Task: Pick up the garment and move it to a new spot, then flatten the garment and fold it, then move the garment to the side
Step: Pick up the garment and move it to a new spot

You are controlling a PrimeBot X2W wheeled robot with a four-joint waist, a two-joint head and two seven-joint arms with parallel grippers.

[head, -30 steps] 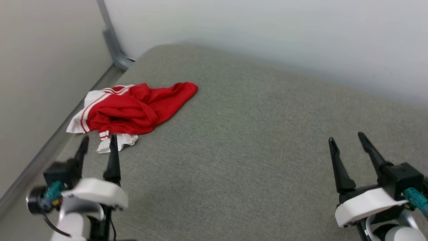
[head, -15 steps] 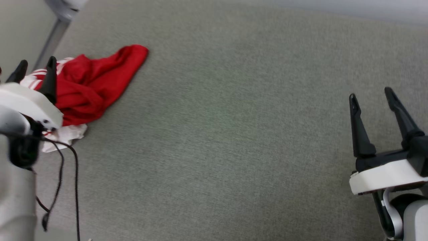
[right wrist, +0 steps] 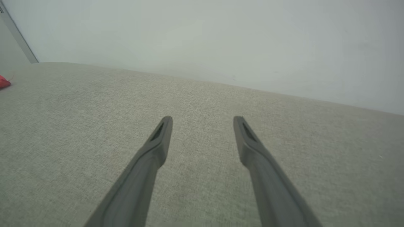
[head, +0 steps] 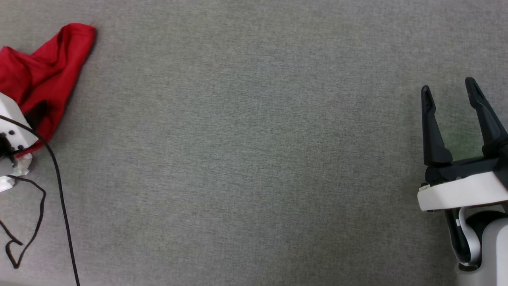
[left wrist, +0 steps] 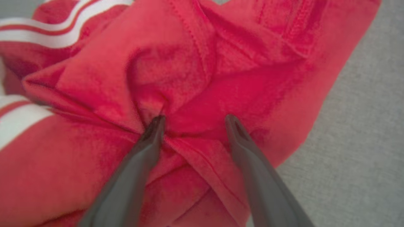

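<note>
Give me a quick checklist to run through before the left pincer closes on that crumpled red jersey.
1. Left pincer open: ok, fingers spread.
2. Cloth between its fingers: ok, the tips sit in the folds of the red jersey with a red ridge between them.
3. Layers that a grip would catch: cannot tell, the jersey is bunched.
4. Right pincer out of the way: ok, open over the bare grey padded surface, apart from the jersey.
5. Black cable free of the cloth: cannot tell, it runs close by the jersey's edge.
</note>
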